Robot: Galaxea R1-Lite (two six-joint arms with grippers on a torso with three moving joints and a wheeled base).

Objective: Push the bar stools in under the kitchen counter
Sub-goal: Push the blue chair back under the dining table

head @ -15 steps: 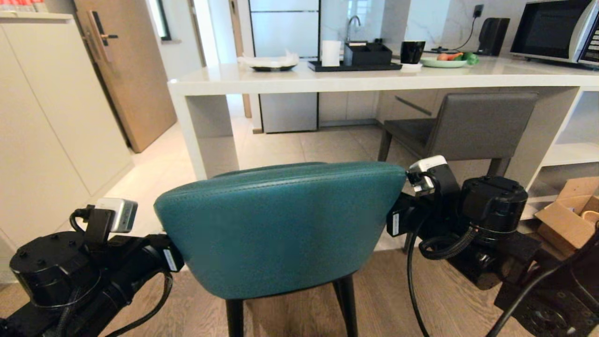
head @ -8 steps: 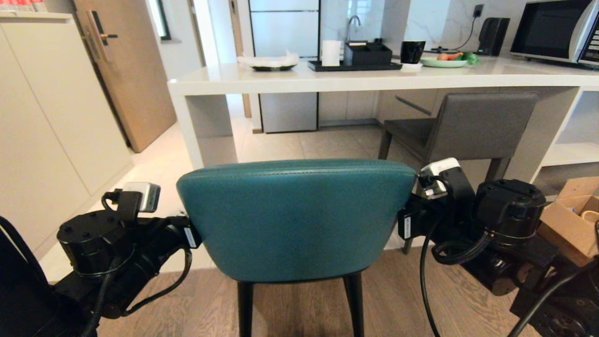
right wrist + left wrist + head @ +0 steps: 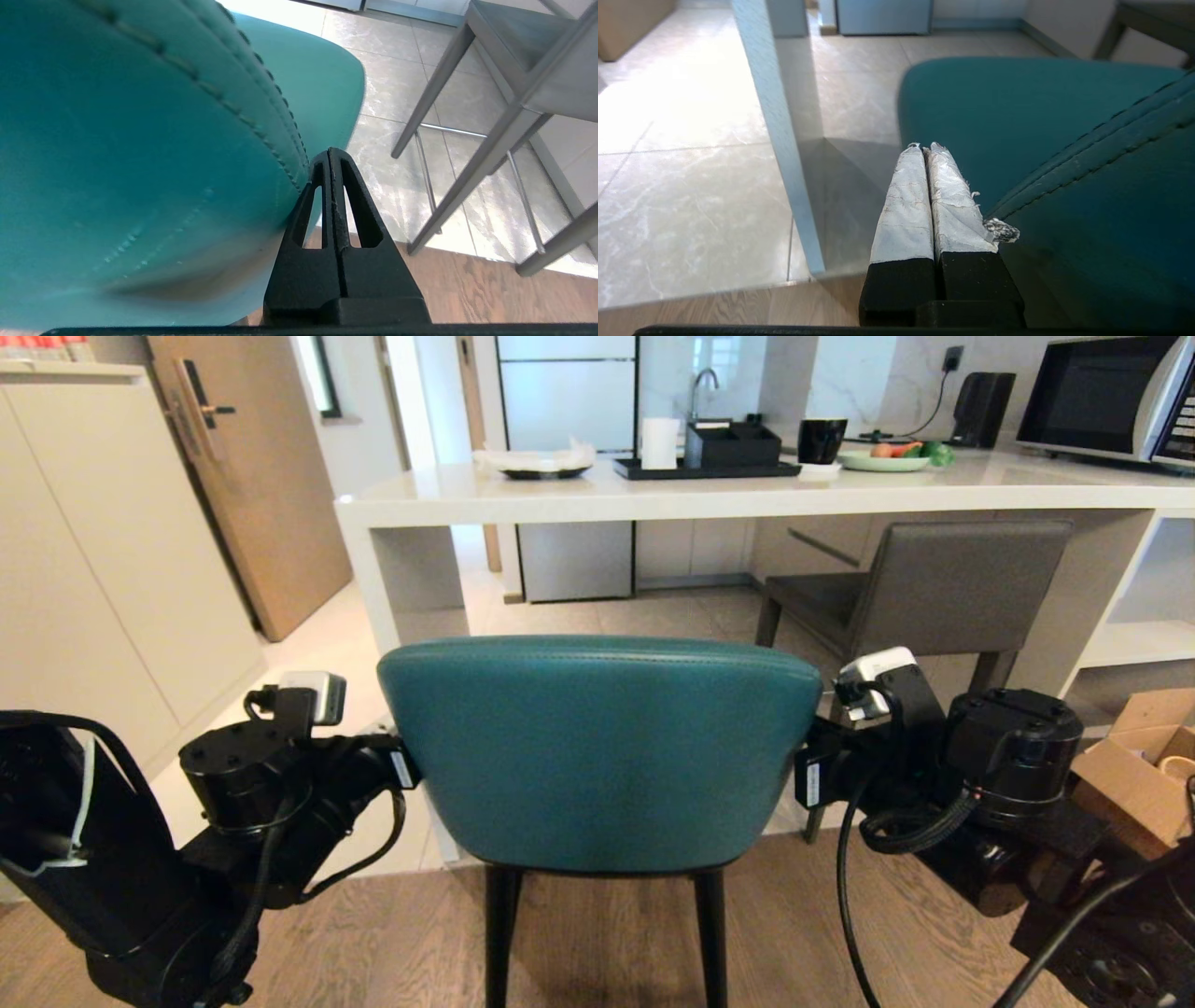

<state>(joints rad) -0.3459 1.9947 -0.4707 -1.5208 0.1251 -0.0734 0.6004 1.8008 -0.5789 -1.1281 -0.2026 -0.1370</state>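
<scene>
No legible brand or writing on either stool. Teal stool (image 3: 597,756) stands on the wood floor (image 3: 597,943), short of the white surface (image 3: 747,495), with open tiled room beneath its edge. Left gripper (image 3: 927,149) and right gripper (image 3: 331,154), both fully closed and empty, flank its backrest edges. Grey stool (image 3: 934,588) sits partly under the surface, right of the teal stool.

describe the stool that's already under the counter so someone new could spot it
Find the long glossy white stone kitchen counter crossing the room, and look beneath its right half, beside the white open shelves. There stands the dark grey boxy stool with a flat rectangular back and grey legs. The teal leather stool nearer the camera has a rounded back and black legs.
</scene>
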